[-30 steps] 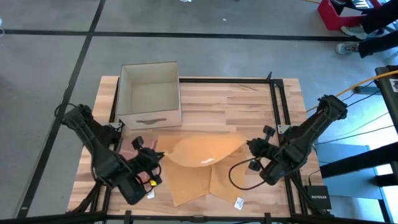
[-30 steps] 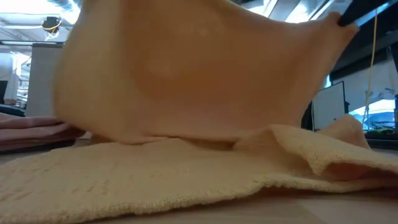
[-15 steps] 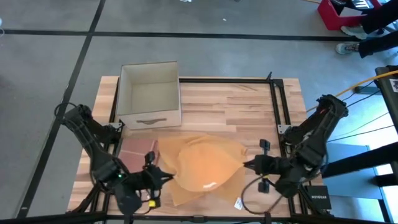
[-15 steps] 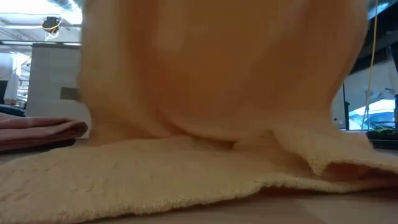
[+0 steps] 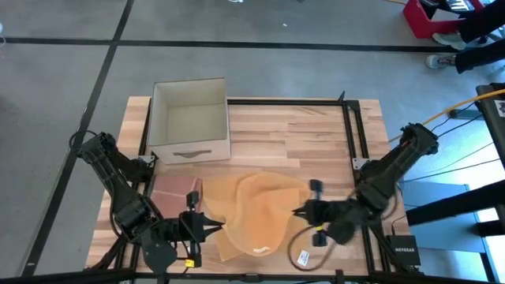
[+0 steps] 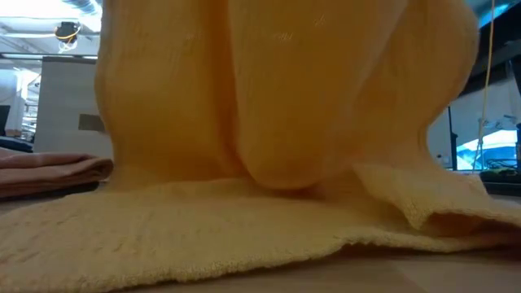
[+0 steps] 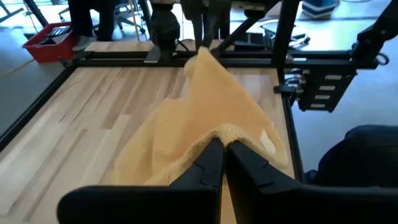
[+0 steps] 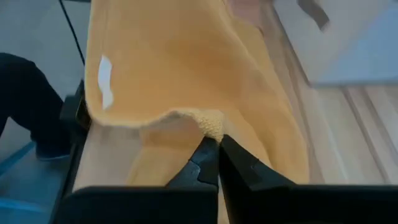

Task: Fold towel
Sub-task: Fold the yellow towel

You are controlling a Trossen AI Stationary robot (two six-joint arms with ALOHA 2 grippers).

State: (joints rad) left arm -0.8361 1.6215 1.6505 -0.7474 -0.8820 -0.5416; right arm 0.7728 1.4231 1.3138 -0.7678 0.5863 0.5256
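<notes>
At the table's (image 5: 308, 130) left back stands an open cardboard box (image 5: 189, 120), and just in front of it lies a folded pink cloth (image 5: 175, 190). The left gripper (image 5: 211, 229) sits near the front edge, its fingers clenched on one corner of the orange towel (image 5: 256, 213); the left wrist view shows that corner (image 7: 225, 133) pinched between the dark fingertips. The towel hangs lifted between the two grippers, sagging in the middle, with its lower part spread on the wood near the front edge. On the right, the right gripper (image 5: 300, 213) is clamped on the opposite corner (image 8: 211, 127), a little lower than the left one.
</notes>
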